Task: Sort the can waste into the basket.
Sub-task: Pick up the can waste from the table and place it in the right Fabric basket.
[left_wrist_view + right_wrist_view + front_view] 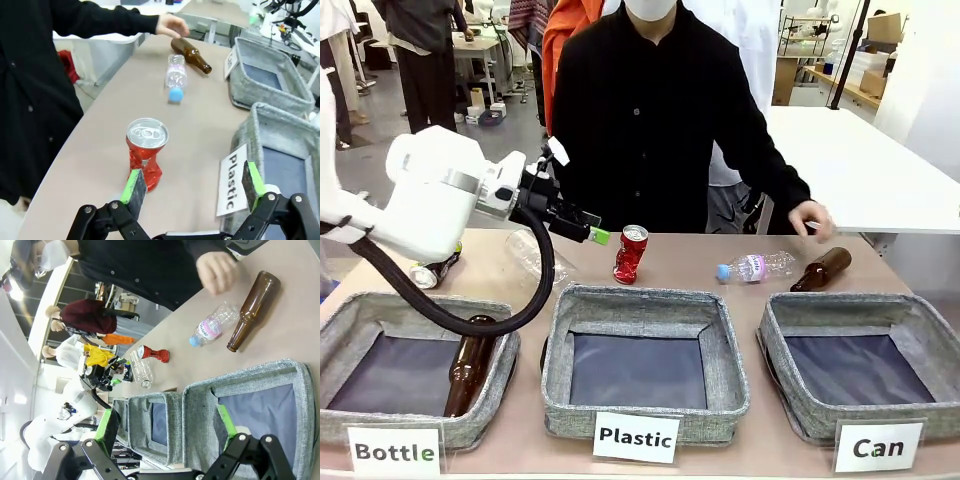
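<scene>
Left gripper (194, 181) wide open, crushed red can (146, 142) upright on table (200, 125) just beside one finger. Right gripper (167, 425) wide open, Can basket (840, 303) ahead of it. Black can (428, 273) half hidden behind left arm (430, 200), far from Can basket. Counts: three baskets (640, 300), two cans, two brown bottles (470, 365), two clear bottles (755, 267).

The left arm (430, 190) stretched from the left edge of the front view toward the centre, with the left gripper (588, 228) pointing right, jaws spread wide. The right gripper (166, 426) stood along its wrist view's bottom edge, jaws also wide apart.
</scene>
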Action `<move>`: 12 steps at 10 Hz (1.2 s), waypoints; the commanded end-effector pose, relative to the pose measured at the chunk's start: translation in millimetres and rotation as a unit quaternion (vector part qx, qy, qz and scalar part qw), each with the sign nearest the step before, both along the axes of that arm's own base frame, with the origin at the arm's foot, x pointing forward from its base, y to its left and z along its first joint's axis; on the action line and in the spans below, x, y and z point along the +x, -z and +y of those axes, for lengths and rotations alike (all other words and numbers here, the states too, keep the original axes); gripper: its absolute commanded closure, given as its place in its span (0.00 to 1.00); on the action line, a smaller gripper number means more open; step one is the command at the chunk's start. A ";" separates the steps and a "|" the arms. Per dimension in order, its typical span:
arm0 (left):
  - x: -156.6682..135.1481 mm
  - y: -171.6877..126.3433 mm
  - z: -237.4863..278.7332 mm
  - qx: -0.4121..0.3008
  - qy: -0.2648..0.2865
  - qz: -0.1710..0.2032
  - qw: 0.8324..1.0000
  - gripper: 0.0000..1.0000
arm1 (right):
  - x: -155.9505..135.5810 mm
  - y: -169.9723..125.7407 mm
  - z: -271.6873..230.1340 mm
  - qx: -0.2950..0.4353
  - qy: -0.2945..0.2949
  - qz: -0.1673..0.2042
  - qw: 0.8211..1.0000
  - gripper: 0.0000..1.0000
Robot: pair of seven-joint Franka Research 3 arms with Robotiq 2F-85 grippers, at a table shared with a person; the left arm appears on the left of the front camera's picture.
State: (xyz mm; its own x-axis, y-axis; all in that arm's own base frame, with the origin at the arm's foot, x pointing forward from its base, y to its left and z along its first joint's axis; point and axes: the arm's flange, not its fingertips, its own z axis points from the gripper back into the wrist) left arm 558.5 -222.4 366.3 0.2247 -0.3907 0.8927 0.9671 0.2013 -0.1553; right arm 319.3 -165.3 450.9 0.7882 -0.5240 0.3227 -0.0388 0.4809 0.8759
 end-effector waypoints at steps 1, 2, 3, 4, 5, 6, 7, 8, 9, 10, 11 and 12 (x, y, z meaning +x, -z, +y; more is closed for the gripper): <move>15.5 19.8 -10.7 0.003 0.003 -0.031 0.999 0.00 | 3.4 0.6 -0.7 0.006 0.000 -0.019 1.000 0.00; 21.3 26.6 -15.3 0.016 0.005 -0.049 0.999 0.00 | 3.4 0.6 -0.7 0.006 0.000 -0.019 1.000 0.00; 24.1 34.1 -20.6 0.026 0.015 -0.061 0.998 0.00 | 3.4 0.6 -0.7 0.006 0.000 -0.019 1.000 0.00; 28.7 43.9 -27.4 0.031 0.027 -0.064 0.997 0.00 | 3.4 0.6 -0.7 0.006 0.000 -0.019 1.000 0.00; 31.3 51.0 -34.6 0.037 0.025 -0.069 0.997 0.00 | 3.4 0.6 -0.7 0.006 0.000 -0.019 1.000 0.00; 34.3 56.4 -42.0 0.040 0.021 -0.075 0.996 0.00 | 3.4 0.6 -0.7 0.006 0.000 -0.019 1.000 0.00; 36.2 60.3 -48.1 0.038 0.010 -0.092 0.995 0.00 | 3.4 0.6 -0.7 0.006 0.000 -0.019 1.000 0.00; 40.4 64.0 -54.2 0.035 -0.010 -0.114 0.993 0.00 | 3.4 0.6 -0.7 0.006 0.000 -0.019 1.000 0.00; 43.5 65.2 -56.8 0.035 -0.028 -0.126 0.991 0.00 | 3.4 0.6 -0.7 0.006 0.000 -0.019 1.000 0.00; 44.9 66.8 -59.7 0.031 -0.028 -0.118 0.992 0.00 | 3.4 0.6 -0.7 0.006 0.000 -0.019 1.000 0.00; 45.3 69.1 -62.3 0.032 -0.023 -0.114 0.993 0.00 | 3.4 0.6 -0.7 0.006 0.000 -0.019 1.000 0.00; 46.7 70.2 -65.3 0.031 -0.015 -0.107 0.994 0.00 | 3.4 0.6 -0.7 0.006 0.000 -0.019 1.000 0.00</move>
